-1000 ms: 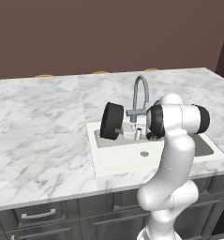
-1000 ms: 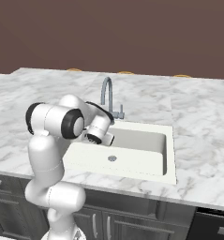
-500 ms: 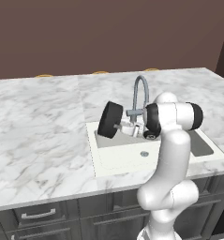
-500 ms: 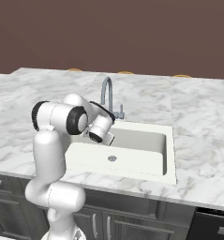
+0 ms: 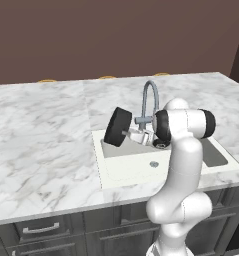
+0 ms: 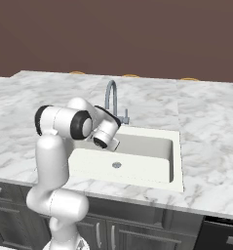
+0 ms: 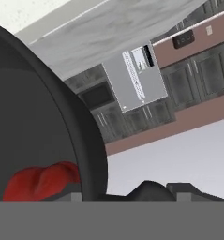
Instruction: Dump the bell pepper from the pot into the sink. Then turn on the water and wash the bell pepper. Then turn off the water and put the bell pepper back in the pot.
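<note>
1. The end effector (image 5: 127, 134) is clamped on the pot (image 5: 117, 127), tipped on its side above the sink's (image 5: 133, 172) left end.
2. The bell pepper (image 7: 41, 181) lies inside the pot against its wall.

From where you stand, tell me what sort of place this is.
A kitchen, by all signs. A white sink with a curved metal faucet is set into a grey-veined marble counter, with dark cabinet drawers below, and the gripper holds a black pot tipped over the basin.
</note>
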Controlling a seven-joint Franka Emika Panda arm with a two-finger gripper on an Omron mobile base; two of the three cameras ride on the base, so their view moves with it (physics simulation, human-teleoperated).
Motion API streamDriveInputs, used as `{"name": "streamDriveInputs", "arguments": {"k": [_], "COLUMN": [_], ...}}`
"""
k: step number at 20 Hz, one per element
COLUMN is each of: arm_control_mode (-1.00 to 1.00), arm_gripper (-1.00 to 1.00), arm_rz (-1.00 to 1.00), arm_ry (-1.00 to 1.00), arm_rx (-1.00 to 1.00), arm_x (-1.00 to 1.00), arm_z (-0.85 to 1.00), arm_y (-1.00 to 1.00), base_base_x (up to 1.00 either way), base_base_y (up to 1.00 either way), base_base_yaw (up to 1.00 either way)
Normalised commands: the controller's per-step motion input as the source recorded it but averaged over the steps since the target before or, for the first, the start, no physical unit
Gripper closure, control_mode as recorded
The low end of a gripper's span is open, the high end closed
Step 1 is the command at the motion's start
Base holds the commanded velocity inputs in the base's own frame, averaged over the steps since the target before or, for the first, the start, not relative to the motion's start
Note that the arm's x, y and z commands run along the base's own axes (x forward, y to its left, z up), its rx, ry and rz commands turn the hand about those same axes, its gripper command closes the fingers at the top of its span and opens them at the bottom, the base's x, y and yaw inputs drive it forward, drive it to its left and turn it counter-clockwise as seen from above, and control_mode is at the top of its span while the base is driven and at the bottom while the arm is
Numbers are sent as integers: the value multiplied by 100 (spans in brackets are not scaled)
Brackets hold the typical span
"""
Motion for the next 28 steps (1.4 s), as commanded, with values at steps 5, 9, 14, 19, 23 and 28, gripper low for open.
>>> {"name": "streamDriveInputs", "arguments": {"k": [5, 9, 14, 19, 23, 28], "arm_control_mode": [-100, -100, -100, -100, -100, -100], "arm_gripper": [100, 100, 100, 100, 100, 100], "arm_rz": [6, 8, 6, 4, 3, 3], "arm_ry": [1, 0, 0, 0, 0, 0], "arm_rx": [10, 11, 11, 8, 6, 3], "arm_x": [6, 0, 0, 2, 2, 0], "arm_z": [0, 0, 0, 0, 0, 4], "arm_y": [0, 0, 0, 0, 0, -9], "base_base_x": [0, 0, 0, 0, 0, 0], "base_base_y": [0, 0, 0, 0, 0, 0], "base_base_yaw": [0, 0, 0, 0, 0, 0]}}
